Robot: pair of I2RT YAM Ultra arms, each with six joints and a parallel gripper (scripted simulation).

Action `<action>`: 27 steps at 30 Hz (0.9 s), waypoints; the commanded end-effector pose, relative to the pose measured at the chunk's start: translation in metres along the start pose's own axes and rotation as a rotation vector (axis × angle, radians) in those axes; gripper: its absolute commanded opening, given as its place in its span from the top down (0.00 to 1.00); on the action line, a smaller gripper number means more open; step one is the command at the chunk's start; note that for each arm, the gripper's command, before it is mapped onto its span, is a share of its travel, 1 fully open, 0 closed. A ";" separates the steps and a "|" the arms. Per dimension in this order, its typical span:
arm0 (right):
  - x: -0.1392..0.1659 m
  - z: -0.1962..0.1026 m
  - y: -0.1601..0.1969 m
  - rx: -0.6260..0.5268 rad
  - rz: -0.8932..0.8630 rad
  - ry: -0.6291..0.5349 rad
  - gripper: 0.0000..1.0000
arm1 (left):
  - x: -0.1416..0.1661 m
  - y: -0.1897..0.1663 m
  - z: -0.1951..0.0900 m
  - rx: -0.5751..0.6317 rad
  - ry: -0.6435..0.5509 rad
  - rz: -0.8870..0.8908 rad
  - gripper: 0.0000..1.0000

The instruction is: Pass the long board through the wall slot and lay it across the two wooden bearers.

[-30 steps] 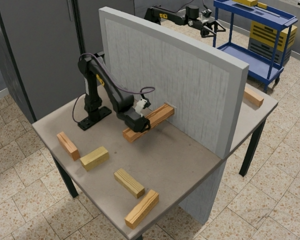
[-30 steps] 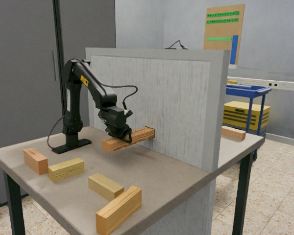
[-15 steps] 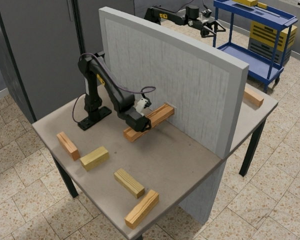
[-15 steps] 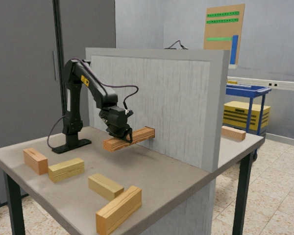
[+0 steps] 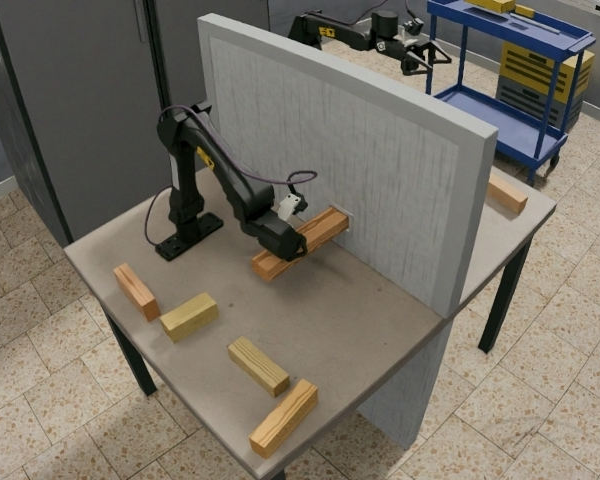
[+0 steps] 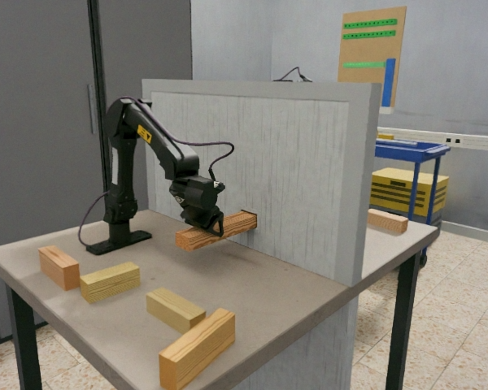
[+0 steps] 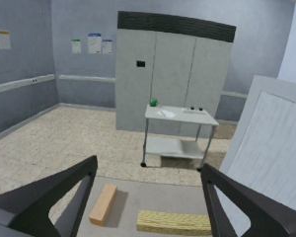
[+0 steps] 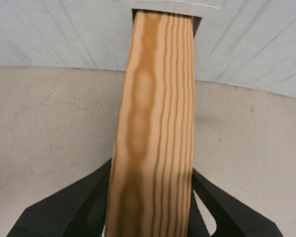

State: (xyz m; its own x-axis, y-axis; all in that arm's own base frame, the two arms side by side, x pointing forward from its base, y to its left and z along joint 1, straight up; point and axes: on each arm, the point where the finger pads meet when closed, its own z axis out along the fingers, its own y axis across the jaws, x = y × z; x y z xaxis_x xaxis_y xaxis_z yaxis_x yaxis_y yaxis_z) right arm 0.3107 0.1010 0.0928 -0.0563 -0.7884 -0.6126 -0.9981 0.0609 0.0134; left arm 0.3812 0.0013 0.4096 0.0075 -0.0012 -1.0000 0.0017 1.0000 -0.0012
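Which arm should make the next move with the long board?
Right, I judge: its gripper grips the long board, whose far end is in the slot. The left gripper is open beyond the wall.

A tall dark grey cabinet (image 5: 88, 103) (image 6: 38, 126) with a slim vertical handle stands behind one end of the desk (image 5: 341, 320) (image 6: 252, 289), whose legs are dark. The floor (image 5: 558, 320) (image 6: 459, 285) (image 7: 84, 130) is laid with speckled beige tiles. Beyond the desk is a blue cart (image 5: 517, 144) (image 6: 416, 156) with two shelves, and near it a yellow case (image 5: 535, 67) (image 6: 408, 191). A tan board (image 6: 363, 50) with green strips hangs on the blue-grey room wall (image 6: 307, 41) (image 7: 84, 17). The left wrist view shows a white trolley (image 7: 180, 115) before a pale cabinet (image 7: 133, 89), and papers (image 7: 94, 43) on the wall. The light is soft and even.
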 end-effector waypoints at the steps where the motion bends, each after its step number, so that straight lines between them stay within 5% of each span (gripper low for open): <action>1: -0.030 -0.007 -0.003 0.054 -0.019 -0.086 1.00 | -0.016 0.000 -0.007 -0.004 -0.051 -0.003 0.00; 27: -0.067 0.010 -0.007 0.067 -0.056 -0.089 1.00 | -0.016 0.000 -0.007 -0.004 -0.051 -0.003 0.00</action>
State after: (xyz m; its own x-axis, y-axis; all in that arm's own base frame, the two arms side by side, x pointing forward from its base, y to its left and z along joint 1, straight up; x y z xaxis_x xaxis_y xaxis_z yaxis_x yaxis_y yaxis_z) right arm 0.3144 0.1435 0.0962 -0.0491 -0.7874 -0.6145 -0.9980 0.0629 -0.0009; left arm 0.3812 0.0013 0.4096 0.0075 -0.0012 -1.0000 0.0017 1.0000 -0.0012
